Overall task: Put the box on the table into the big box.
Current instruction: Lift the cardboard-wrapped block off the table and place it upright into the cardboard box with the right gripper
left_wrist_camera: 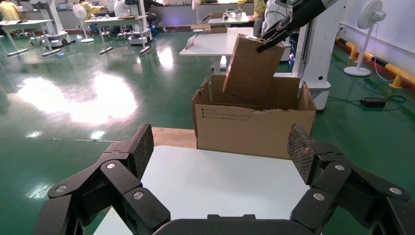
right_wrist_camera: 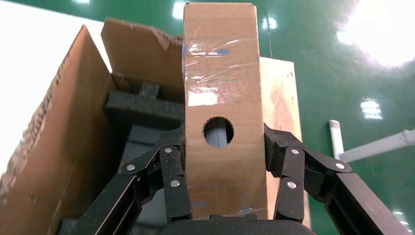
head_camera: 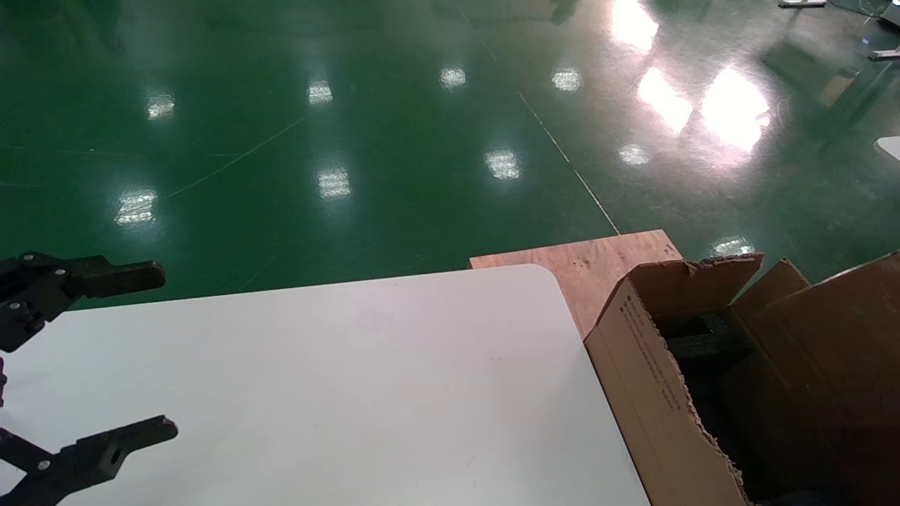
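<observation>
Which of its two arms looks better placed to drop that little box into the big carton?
The right. Its gripper already clamps the box above the big box, as the left wrist view shows. The left gripper hangs open and empty over the table.

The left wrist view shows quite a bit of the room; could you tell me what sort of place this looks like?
Probably a robot lab or factory hall: glossy green floor, rows of white work tables, pedestal fans and seated workers in yellow behind.
</observation>
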Tool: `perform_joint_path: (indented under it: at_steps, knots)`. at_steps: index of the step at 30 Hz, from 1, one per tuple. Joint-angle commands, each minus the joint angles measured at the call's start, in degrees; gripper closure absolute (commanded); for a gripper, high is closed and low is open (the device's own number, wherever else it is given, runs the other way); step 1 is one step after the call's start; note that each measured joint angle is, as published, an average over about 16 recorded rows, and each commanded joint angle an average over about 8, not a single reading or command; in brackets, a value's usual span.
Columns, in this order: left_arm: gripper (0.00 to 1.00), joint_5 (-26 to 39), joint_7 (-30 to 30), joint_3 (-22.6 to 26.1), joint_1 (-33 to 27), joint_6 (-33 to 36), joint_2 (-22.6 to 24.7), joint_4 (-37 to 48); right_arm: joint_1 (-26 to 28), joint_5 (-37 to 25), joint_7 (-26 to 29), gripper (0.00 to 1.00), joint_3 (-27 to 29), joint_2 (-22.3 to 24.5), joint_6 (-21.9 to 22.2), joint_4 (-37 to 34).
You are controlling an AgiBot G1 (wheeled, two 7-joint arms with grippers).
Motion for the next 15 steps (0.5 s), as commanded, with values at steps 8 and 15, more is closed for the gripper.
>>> perform_joint_path:
  at_steps: [8, 15]
  knots:
    - [0.0, 0.0, 0.0, 0.01, 0.0, 0.0, 0.0, 0.0, 3.52, 3.61, -0.51, 1.0, -9.0, 0.65, 5.38, -4.07]
    - [0.0, -0.01, 0.01, 0.01, 0.0, -0.01, 0.0, 0.0, 4.75, 3.99, 0.06, 1.0, -13.15, 1.16, 7.67, -4.18]
